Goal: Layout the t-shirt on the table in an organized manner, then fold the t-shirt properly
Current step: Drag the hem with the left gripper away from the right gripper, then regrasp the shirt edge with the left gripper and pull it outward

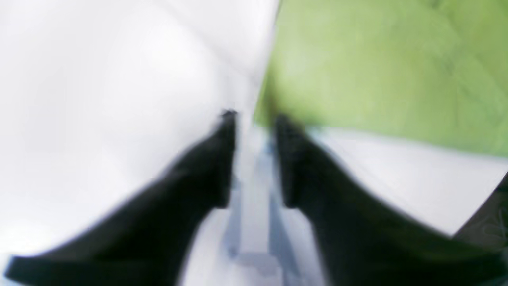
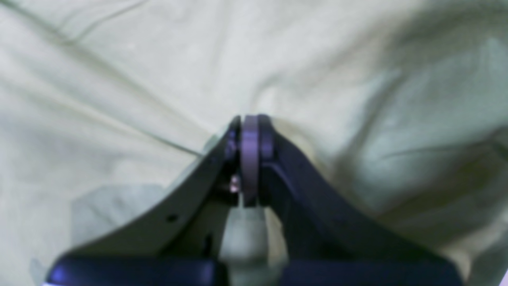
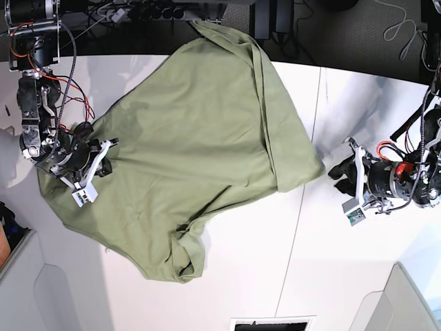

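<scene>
The olive-green t-shirt (image 3: pixel 200 138) lies spread and wrinkled across the left and middle of the white table (image 3: pixel 344 276), with one end bunched near the front (image 3: pixel 182 262). In the base view my right gripper (image 3: pixel 89 169) rests on the shirt's left part. Its jaws are shut in the right wrist view (image 2: pixel 250 119), tips against the pale cloth (image 2: pixel 119 79); no fold shows between them. My left gripper (image 3: pixel 340 172) moves above bare table just right of the shirt's right corner (image 3: pixel 313 169). In the blurred left wrist view it (image 1: pixel 254 119) is open and empty, the green corner (image 1: pixel 377 67) just beyond.
The shirt's far end (image 3: pixel 210 31) hangs over the table's back edge, by cables and a power strip (image 3: pixel 148 12). A thin seam (image 3: pixel 301 207) runs down the table right of the shirt. Pale bins stand at the front left (image 3: pixel 41 289) and front right (image 3: pixel 413 296).
</scene>
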Controlling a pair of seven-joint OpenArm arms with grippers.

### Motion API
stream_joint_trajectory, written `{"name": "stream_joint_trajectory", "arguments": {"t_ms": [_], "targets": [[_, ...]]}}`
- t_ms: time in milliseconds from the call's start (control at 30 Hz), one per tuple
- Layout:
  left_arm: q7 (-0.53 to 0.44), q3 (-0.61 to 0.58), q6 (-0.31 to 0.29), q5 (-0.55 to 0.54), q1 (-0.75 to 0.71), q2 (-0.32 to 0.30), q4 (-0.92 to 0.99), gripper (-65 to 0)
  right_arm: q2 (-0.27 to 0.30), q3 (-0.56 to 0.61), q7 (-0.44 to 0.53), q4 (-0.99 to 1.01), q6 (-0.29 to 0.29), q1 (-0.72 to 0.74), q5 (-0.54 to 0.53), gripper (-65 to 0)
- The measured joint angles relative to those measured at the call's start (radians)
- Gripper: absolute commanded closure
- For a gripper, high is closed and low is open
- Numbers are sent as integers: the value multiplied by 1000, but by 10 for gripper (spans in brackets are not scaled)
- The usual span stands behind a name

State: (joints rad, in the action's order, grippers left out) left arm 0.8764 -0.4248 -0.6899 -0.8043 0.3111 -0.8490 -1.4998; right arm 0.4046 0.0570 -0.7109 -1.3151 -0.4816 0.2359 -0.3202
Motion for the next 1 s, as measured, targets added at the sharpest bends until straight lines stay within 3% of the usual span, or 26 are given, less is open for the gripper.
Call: {"name": "stream_joint_trajectory", "arguments": {"t_ms": [33, 233, 400, 533, 633, 767, 1000], "targets": [[0, 0, 0, -6, 0, -15, 0, -360, 0, 0, 0, 0, 1, 0, 0, 0], [3, 29, 0, -143, 0, -31, 0, -361, 0, 0, 0, 1, 7, 0, -2, 0], [4, 84, 0, -152, -1, 64, 0, -361, 0, 0, -5, 2, 11, 0, -32, 0], [-64, 80, -6, 19, -1, 219, 0, -359, -2, 0, -5, 3, 11, 0, -42, 0], [-155, 78, -8, 197, -4, 293, 9, -359, -3, 0, -5, 3, 11, 0, -42, 0], [-312, 81, -6, 344, -3, 315, 55, -359, -3, 0, -11, 3, 11, 0, -42, 0], [-354, 57, -6, 385, -3, 317, 174, -359, -3, -1, -16, 3, 11, 0, -43, 0]]}}
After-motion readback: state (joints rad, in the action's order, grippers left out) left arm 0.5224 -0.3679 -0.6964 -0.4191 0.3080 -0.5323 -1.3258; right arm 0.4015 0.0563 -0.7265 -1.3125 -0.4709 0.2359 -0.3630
